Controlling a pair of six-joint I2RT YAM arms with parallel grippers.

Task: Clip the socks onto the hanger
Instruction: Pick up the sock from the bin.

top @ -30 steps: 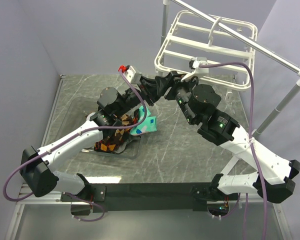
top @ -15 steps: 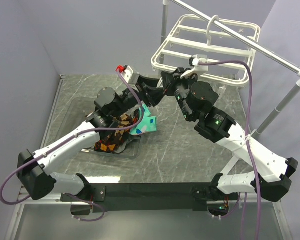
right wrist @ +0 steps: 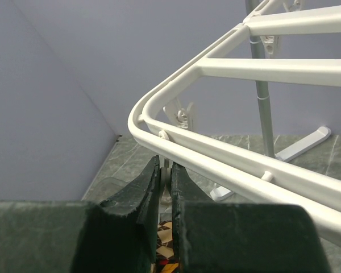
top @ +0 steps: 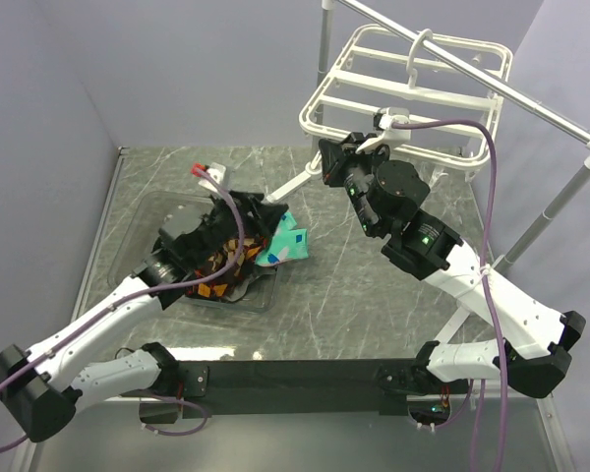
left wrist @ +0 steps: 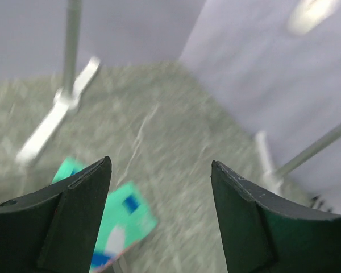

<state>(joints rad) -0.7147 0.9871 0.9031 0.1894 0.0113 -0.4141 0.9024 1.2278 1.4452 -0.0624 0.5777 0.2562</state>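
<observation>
Right claw [right wrist: 166, 170] is clamped on a small clip [right wrist: 166, 162] of the white plastic hanger [right wrist: 227, 159]; left claw [left wrist: 160, 170] is spread open, mint-green sock [left wrist: 125, 213] should be pinched by one edge.

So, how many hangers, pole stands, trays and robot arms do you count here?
White plastic frame hanger: 1
Silver metal pole stand: 1
Clear plastic tray: 1
Black-and-white robot arms: 2
Total: 5
</observation>
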